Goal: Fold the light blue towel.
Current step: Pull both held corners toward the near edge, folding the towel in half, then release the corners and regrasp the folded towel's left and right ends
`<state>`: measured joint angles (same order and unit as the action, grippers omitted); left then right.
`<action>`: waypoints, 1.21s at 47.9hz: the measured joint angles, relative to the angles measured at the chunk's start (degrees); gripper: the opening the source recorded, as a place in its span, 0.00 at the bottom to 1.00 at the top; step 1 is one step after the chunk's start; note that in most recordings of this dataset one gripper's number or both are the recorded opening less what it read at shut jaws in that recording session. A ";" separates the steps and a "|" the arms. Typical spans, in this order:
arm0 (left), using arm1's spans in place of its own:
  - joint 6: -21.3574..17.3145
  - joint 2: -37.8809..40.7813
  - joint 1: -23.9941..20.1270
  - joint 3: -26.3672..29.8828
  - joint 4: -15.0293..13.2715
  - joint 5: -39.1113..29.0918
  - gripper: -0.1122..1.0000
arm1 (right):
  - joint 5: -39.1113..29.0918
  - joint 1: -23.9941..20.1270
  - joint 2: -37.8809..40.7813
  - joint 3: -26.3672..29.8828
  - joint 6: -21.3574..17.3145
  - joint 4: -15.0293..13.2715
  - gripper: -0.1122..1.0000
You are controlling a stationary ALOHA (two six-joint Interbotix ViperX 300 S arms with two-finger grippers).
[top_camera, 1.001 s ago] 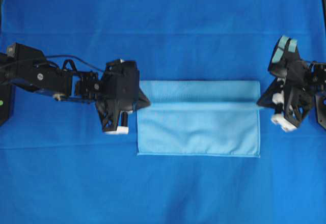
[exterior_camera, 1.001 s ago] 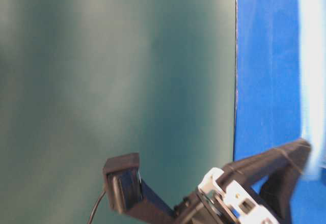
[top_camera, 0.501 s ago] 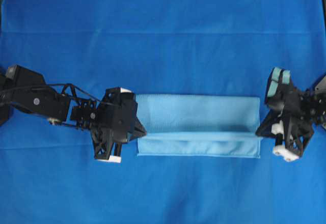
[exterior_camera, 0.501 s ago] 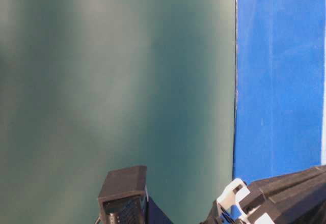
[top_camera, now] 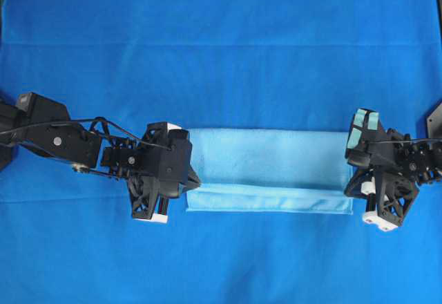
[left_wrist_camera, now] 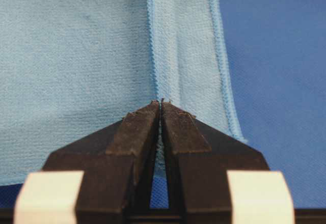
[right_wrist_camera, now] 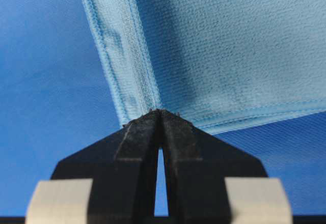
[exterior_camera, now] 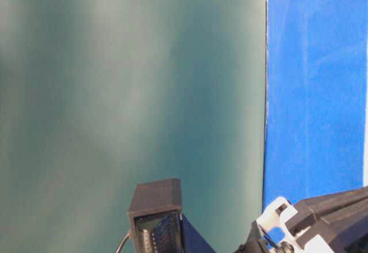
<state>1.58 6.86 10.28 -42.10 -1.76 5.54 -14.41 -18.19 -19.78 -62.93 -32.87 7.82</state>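
Light blue towel point(top_camera: 269, 169) lies mid-counter, slightly toward 6 o'clock of centre in the overhead view, on the darker royal-blue cover point(top_camera: 221, 55). Top layer is drawn over toward 6 o'clock; its edge runs parallel w/ the bottom hem, leaving a narrow strip of lower layer showing along the 6 o'clock side.

Left gripper point(left_wrist_camera: 161, 103) sits at the towel's 9 o'clock end, clenched on the upper layer's hem; wrist view shows cloth pinched between the tips. Right gripper point(right_wrist_camera: 160, 112) at the 3 o'clock end, likewise clamped on that same folded edge. Both grasping, neither released.

Table-level view shows only arm hardware, a green wall and cover, no towel.

Risks from here, as judgement:
- Edges not yet matched. Letting go now prob. leaves the fold short, w/ the lower hem peeking out.
- Uneven pull: if one arm travels further toward 6 o'clock than the other, the top edge skews and corners won't meet.
- Pinch is only at the hem, thin bite. Soft microfibre could slip out of one gripper, so that end flops back or bunches.
- Dragging too low may shift the bottom layer on the cover, or snag the cover itself.
- Arms pulling apart, 9 vs 3, would stretch the cloth; closing in would sag it and crease the middle.
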 measured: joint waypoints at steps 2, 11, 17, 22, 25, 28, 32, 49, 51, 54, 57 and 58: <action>0.00 0.00 0.18 0.09 0.00 0.00 0.14 | 0.62 -0.35 0.00 0.00 -0.35 0.00 0.12; 0.00 0.00 0.44 0.09 0.00 0.00 0.42 | 2.46 -1.05 -0.09 0.00 -0.62 -0.09 0.32; -0.70 -0.35 0.44 0.00 0.00 -0.09 0.60 | 2.46 -1.23 -0.09 0.00 -0.62 -0.09 0.63; -1.49 -1.85 0.53 0.00 0.00 -0.62 0.66 | 2.11 -1.23 -0.70 0.00 -0.62 -0.44 0.63; -1.93 -2.99 0.44 0.09 0.00 -0.97 0.66 | 1.76 -1.14 -1.93 0.00 -0.62 -1.14 0.58; -2.55 -3.78 0.18 0.00 0.00 -1.23 0.66 | 1.41 -1.14 -3.16 0.00 -0.62 -2.02 0.59; -3.78 -4.48 -1.05 0.00 0.00 -1.32 0.66 | 0.70 0.09 -5.19 -0.18 -0.44 -3.87 0.60; -6.15 -4.57 -11.16 0.00 0.00 -2.46 0.66 | -7.29 16.52 -9.05 -1.32 -0.62 -14.68 0.60; -6.15 -4.57 -11.78 0.00 0.00 -2.72 0.66 | -8.09 17.93 -8.96 -1.32 -0.62 -15.82 0.60; -6.06 -4.48 -12.57 0.00 0.00 -2.81 0.66 | -8.70 19.16 -8.61 -1.32 -0.62 -17.05 0.60; -6.15 -4.39 -13.18 0.09 0.00 -2.81 0.66 | -8.96 19.51 -8.00 -1.32 -0.62 -17.75 0.60; -6.15 -4.31 -13.45 0.09 0.00 -2.81 0.66 | -8.96 19.51 -7.73 -1.32 -0.62 -17.84 0.60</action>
<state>-4.57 2.55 -3.16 -42.01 -1.76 2.72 -23.38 1.32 -27.51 -64.25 -33.49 -10.02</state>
